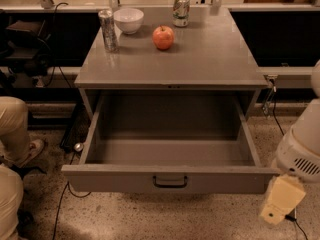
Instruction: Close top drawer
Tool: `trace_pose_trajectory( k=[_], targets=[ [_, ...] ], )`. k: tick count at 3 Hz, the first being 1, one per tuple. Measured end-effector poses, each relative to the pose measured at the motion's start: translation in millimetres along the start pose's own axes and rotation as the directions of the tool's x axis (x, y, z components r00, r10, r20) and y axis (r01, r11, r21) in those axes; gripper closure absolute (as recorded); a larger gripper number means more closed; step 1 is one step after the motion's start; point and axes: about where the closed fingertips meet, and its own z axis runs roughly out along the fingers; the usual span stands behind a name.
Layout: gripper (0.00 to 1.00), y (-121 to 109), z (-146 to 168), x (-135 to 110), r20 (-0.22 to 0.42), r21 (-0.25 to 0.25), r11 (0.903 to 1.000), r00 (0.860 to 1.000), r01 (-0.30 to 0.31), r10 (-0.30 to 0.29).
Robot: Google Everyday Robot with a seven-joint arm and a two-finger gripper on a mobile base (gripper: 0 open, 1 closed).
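Observation:
The top drawer (115, 180) is a wide gray metal box pulled fully out of the gray cabinet (200, 64). Its inside shows nothing in it. A small dark bar handle (170, 182) sits at the centre of its front panel. My gripper (277, 206) is the cream-coloured end of the arm at the lower right. It hangs low, just beyond the drawer's right front corner and apart from it. The white arm body (302, 144) rises above it along the right edge.
On the cabinet top stand a red apple (163, 37), a white bowl (128, 20), a tall silver can (108, 30) and a green-and-white can (181, 9). A person's legs (12, 149) are at the left. Cables (65, 194) lie on the speckled floor.

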Motion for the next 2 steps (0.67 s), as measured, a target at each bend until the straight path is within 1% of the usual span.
trace_pose_trajectory(
  k=[1,2],
  targets=[
    [0.49,9.0,50.8,3.2,0.008,-0.060,0.9969,0.999,-0.051,0.052],
    [0.72,9.0,47.1,3.2,0.008,-0.055,0.9973,0.999,-0.048,0.049]
  ],
)
